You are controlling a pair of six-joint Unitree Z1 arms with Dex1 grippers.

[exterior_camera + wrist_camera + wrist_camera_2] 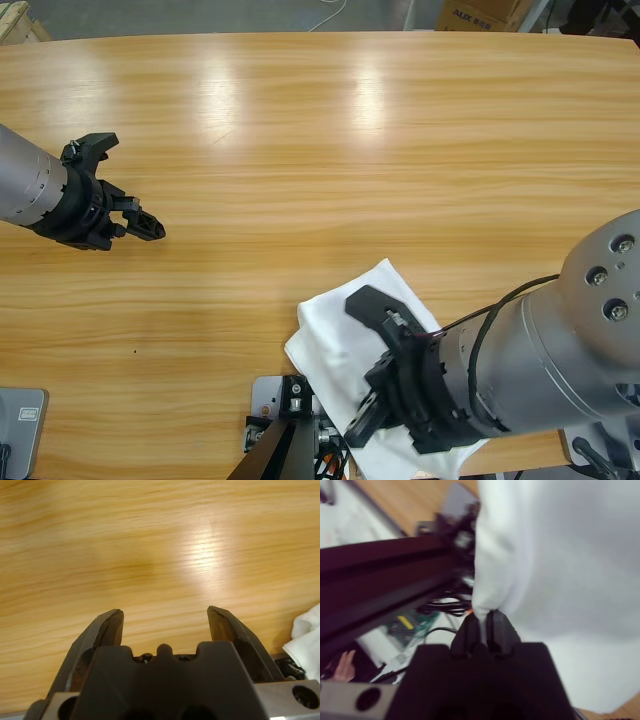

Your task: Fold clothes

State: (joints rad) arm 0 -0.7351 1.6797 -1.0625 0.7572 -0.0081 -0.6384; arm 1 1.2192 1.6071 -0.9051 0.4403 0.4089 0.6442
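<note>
The clothes are one white T-shirt [345, 325], lying as a folded bundle at the table's front edge, right of the middle. My right gripper [358, 425] reaches over it from the lower right. In the right wrist view that gripper [484, 619] is shut on a fold of the white cloth [560, 555], which is lifted off the table edge. My left gripper [150, 228] is far off at the table's left side, over bare wood. The left wrist view shows it [165, 617] open with nothing between its jaws, and a corner of the T-shirt [306, 640] at the right edge.
The long wooden table [320, 130] stretches across the high view. A cardboard box [480, 14] stands behind its far edge. Below the front edge, the right wrist view shows cables, a dark beam [380, 570] and a person's hand [342, 665].
</note>
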